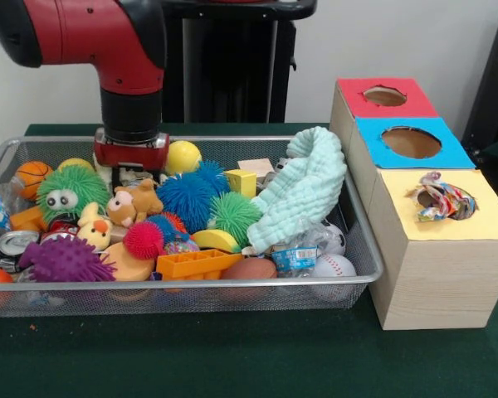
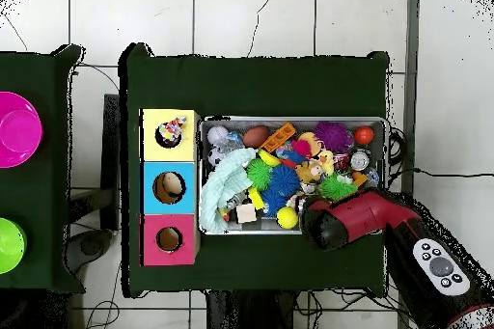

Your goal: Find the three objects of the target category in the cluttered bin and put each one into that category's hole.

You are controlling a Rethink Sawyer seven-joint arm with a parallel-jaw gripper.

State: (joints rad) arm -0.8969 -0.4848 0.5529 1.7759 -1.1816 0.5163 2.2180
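Now mid-search: dotted cloth [image 1: 442, 201] sits in yellow hole [image 1: 448, 201]; gripper [image 1: 131, 170] low in bin [image 1: 191, 286], finger state unclear; next, grab cream cloth.

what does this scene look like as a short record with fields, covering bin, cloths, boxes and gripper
bin: wire mesh bin, crowded with spiky balls, plush animals and other toys
mint-green cloth: mint-green cloth draped over the bin's end nearest the boxes
dotted cloth: dotted cloth stuffed in the yellow-topped hole, partly sticking out
cream cloth: under the gripper, partly hidden
other boxes: blue-topped box in the middle, red-topped box at the other end
gripper: gripper lowered into the bin at its far side; open or shut unclear
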